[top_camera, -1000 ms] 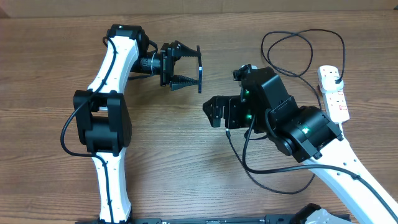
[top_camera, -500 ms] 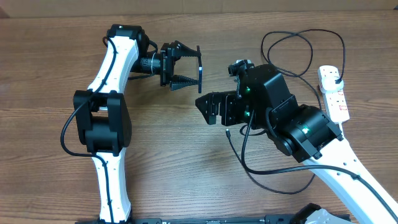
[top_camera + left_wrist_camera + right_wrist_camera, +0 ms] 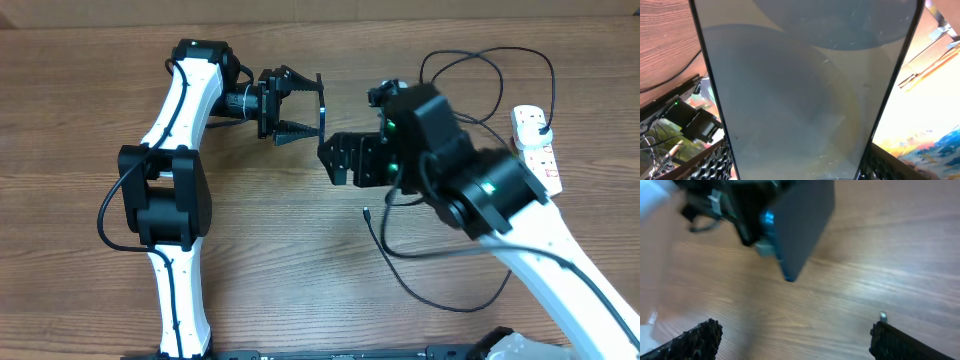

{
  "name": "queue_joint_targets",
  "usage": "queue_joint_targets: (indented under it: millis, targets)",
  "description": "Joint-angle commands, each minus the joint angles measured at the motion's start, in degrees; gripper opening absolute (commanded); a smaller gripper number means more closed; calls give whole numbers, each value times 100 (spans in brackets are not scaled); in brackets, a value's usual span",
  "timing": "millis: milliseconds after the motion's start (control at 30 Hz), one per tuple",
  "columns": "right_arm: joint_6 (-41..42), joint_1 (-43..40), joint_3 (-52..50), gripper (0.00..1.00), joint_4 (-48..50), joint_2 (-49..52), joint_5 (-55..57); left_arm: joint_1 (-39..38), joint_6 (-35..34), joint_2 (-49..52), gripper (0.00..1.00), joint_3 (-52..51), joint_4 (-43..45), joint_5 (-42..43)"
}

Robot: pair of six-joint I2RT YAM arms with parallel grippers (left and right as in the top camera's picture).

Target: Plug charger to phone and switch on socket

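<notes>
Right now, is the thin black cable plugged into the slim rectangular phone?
No, its tip lies on the table, apart from the phone.

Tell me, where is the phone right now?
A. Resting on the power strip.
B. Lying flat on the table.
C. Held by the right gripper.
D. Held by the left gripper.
D: the left gripper is shut on the phone, holding it on edge, while the right gripper is open and empty.

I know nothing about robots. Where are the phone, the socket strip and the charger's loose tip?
phone (image 3: 800, 90): left wrist view, middle of its flat face.
socket (image 3: 538, 150): overhead view, white body by the switches.
charger (image 3: 367, 212): overhead view, its loose connector tip.
</notes>
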Motion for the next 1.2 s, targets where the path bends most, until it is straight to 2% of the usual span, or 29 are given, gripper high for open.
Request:
queue_joint_targets:
  millis: [0,133,267,533,633,900,1033,1167]
  targets:
    - [109,24,697,96,-372,540,144,59,-26,-13,76,140,-15,273]
    - [92,66,1217,96,-693,879,289,59,-28,-13,76,140,-15,273]
    - [79,254,1274,96,-625,909,553,59,-48,-11,76,140,-13,271]
    - [304,844,1274,92,-640,914,2234,59,-133,-11,76,140,-11,271]
    - [728,1008,1274,92,-667,914,2776,59,-133,-11,76,140,-13,271]
    - [658,1025,1272,92,-555,914,2804,59,-131,-13,76,140,-13,271]
    - [651,1043,1266,88,-468,940,2804,59,-133,-13,76,140,-13,271]
    - [293,1215,1266,87,-302,1069,2830,59,-133,-11,76,140,-13,271]
